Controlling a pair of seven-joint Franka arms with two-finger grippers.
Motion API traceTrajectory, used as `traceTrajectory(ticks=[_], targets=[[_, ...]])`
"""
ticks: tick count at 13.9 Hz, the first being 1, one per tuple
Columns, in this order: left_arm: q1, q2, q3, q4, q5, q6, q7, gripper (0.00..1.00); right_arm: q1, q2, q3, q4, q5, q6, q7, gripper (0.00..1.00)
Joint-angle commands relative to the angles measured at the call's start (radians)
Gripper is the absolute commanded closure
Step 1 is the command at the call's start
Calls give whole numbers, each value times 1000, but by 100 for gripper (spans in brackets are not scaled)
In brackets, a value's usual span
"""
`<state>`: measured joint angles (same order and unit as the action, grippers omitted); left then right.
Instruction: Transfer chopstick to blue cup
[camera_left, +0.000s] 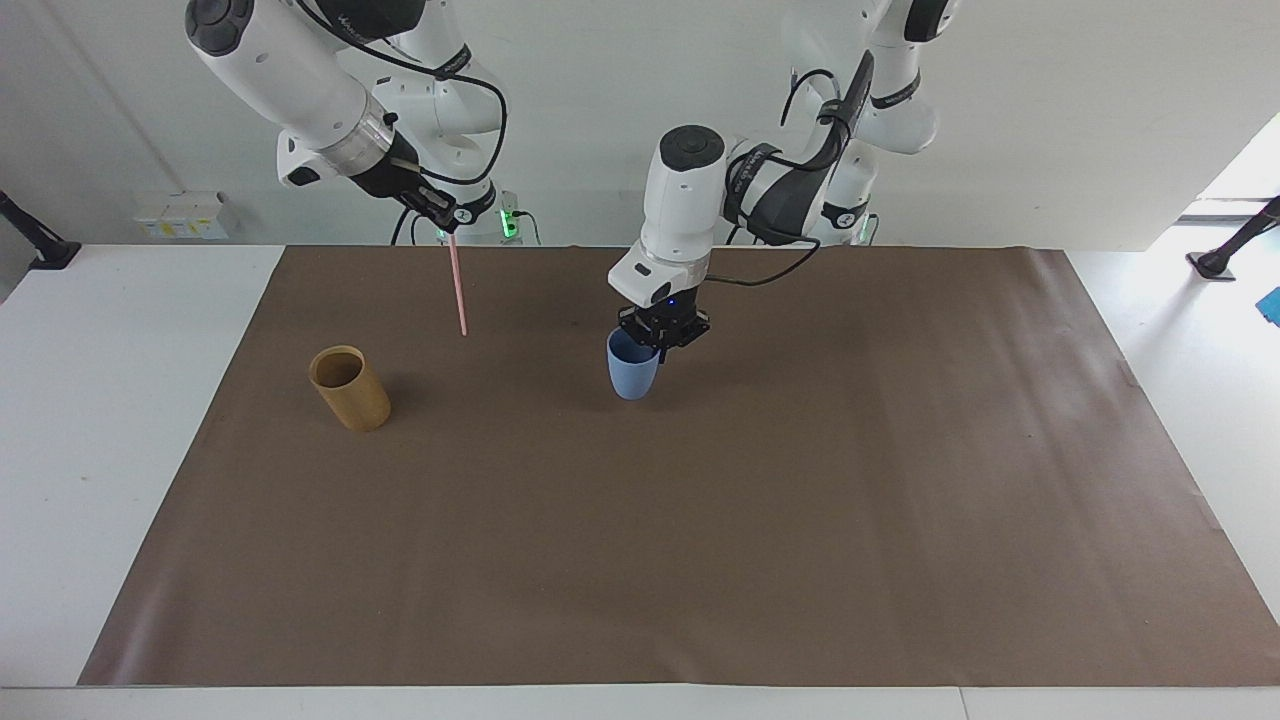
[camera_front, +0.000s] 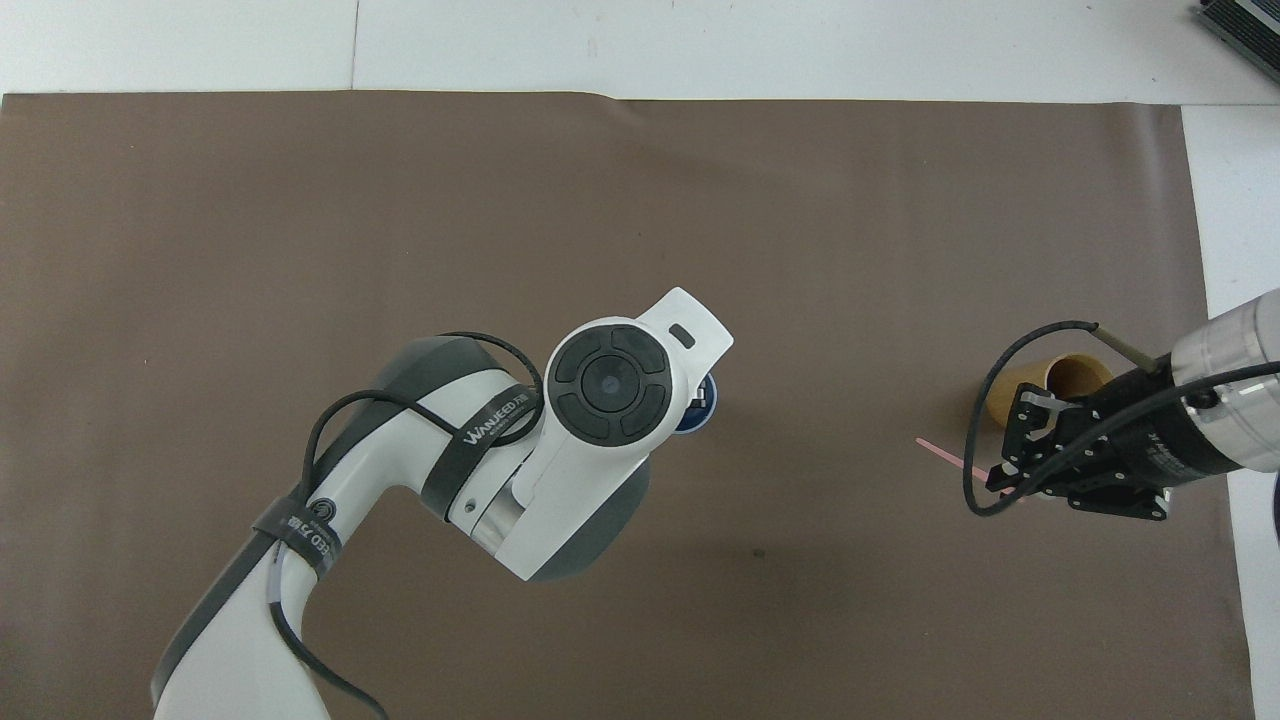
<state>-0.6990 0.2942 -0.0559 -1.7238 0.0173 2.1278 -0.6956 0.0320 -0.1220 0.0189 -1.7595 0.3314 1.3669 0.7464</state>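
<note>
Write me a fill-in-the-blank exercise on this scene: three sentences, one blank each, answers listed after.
1. The right gripper is shut on the top end of the ____.
2. The left gripper grips the rim of the ____ cup.
3. The bamboo cup stands on the brown mat toward the ____ arm's end of the table.

Missing words: chopstick; blue; right

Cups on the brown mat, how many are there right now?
1. The blue cup is in the air above mid-mat, gripped at its rim by the left gripper. The bamboo cup stands toward the right arm's end of the table.
</note>
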Motion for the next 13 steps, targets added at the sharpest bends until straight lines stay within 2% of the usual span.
traceTrajectory(ticks=[1,5,11,12,13], targets=[[-25,16,18,23,29,-31,-28,100,-15,10,6,15,37,-11,47,100],[-43,39,18,-2,35,-17,-30,100,-15,8,6,12,38,-9,45,100],[-37,31,16,-56,33,24,-30,100,-15,8,4,12,52,-11,39,100],[-36,28,16,-68,33,41,-28,97,-15,8,6,12,52,-11,39,100],[-34,25,16,-82,33,67,-27,85,-14,8,6,12,54,-11,39,100]])
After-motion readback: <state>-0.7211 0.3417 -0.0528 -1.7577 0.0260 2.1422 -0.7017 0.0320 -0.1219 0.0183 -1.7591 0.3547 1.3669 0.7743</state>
